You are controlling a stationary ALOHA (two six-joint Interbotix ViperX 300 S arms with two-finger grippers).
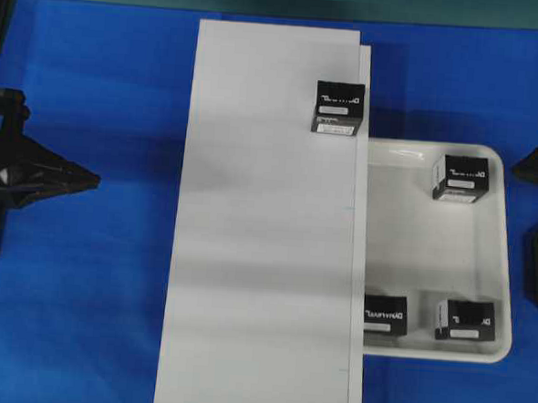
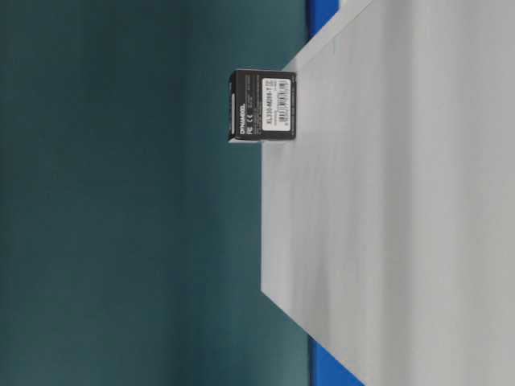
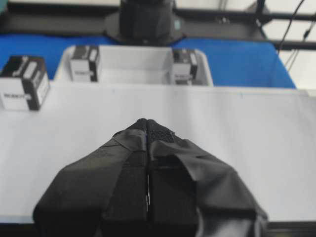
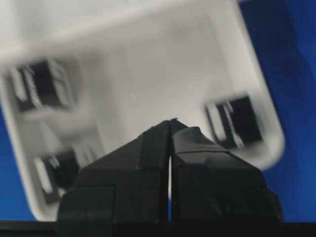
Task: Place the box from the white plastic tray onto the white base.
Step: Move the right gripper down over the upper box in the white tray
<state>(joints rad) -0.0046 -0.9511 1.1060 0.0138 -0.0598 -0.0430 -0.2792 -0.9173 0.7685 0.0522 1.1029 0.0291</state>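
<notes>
Box [image 1: 339, 106] at white base [image 1: 256, 256] edge, beside white plastic tray [image 1: 430, 257].

A black box [image 1: 339, 106] with white lettering sits upright on the long white base [image 1: 256, 256], well beyond the left pincer [image 3: 147, 123]. Three more lie in the glossy white plastic tray [image 1: 507, 271], below the right pincer [image 4: 170, 123].

You get a top-down overhead, a sideways-rotated table-level view, and two close wrist cams; both share the white plastic tray [image 3: 202, 69].
</notes>
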